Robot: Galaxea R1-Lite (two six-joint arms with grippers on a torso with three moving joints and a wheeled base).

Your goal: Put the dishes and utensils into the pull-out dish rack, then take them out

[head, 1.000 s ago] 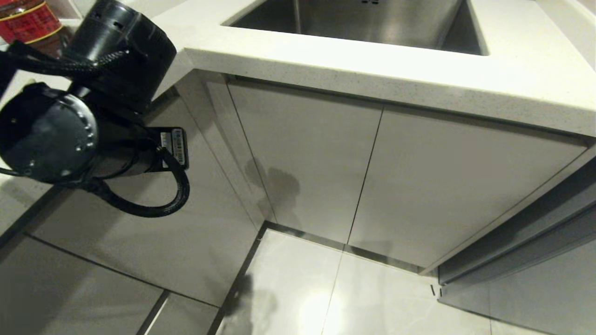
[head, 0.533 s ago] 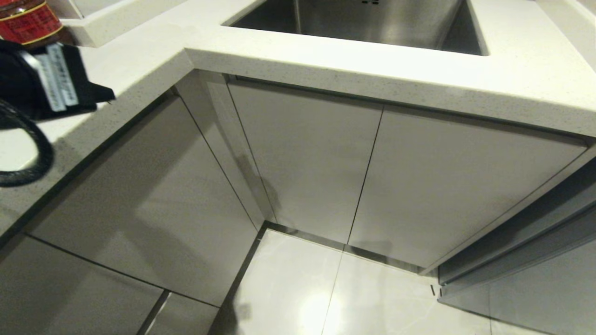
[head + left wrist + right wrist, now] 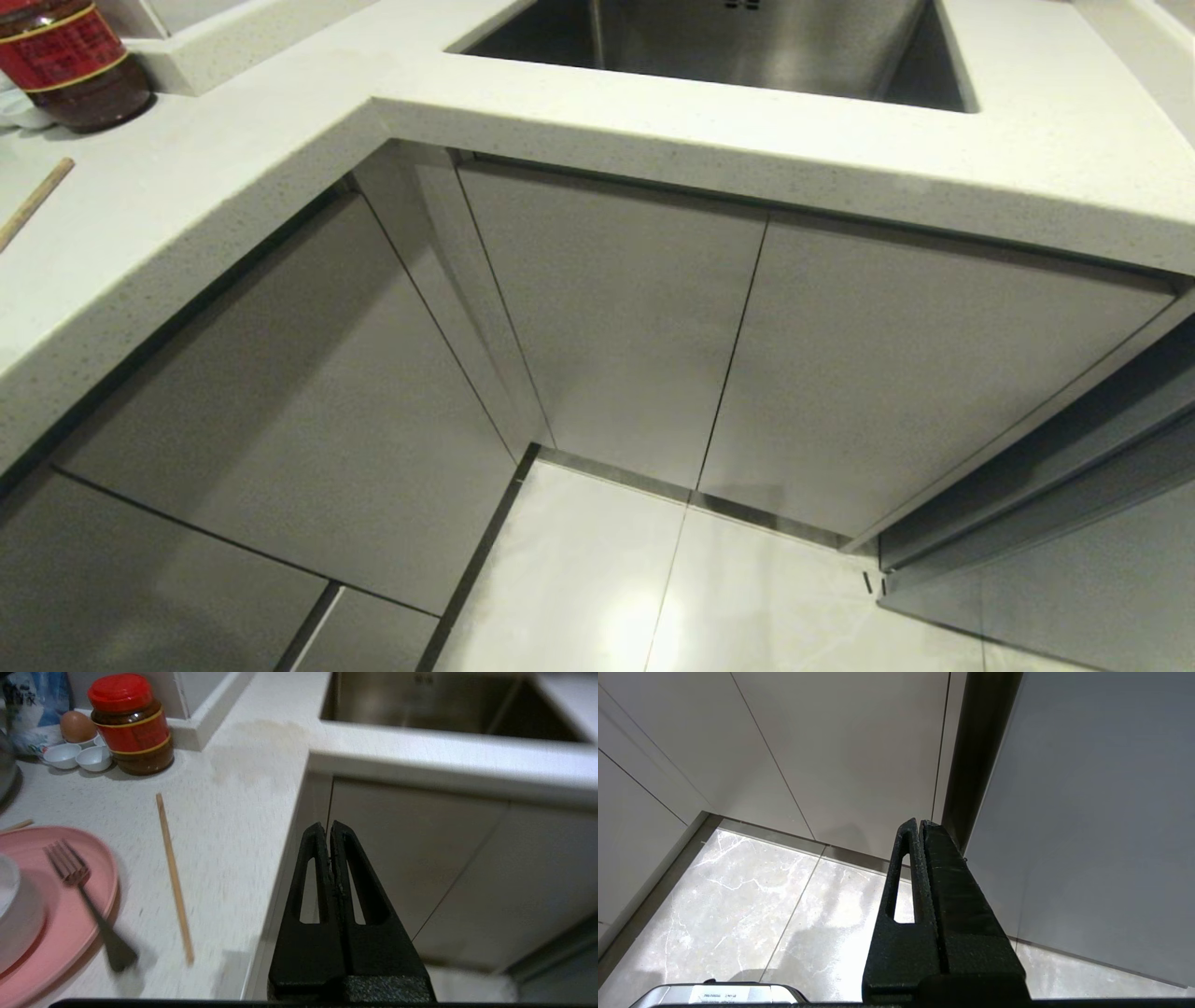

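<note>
since a second ago the left arm has swung out of the head view, where its black bulk had filled the upper left corner, and that corner now shows the jar [image 3: 70,65] and one chopstick end [image 3: 35,201] on the surface [image 3: 233,177]. the left pincer [image 3: 329,828], fingers pressed together and holding nothing, now hangs just off the edge of the surface, in front of the cabinet doors [image 3: 616,317]. the right pincer [image 3: 920,823] is parked low over the floor [image 3: 738,905], likewise closed and empty.

the dishes and utensils all lie on the surface to one side of the left pincer: the pink plate [image 3: 70,914] with the bowl [image 3: 7,886] and the fork [image 3: 86,896] on it, and a chopstick [image 3: 174,877] lying beside the plate. no dish rack is in view (every cabinet front looks shut), so the step in hand is judged to be the opening one: finding and pulling out the rack. that calls for bringing the left pincer to the right panel's edge and drawing it outward.

counted: one plate, one bowl (only its edge shows), one fork, one full chopstick plus a second tip [image 3: 17,824] by the plate's far rim, one jar, one egg [image 3: 77,726], two small white cups [image 3: 77,757].
</note>
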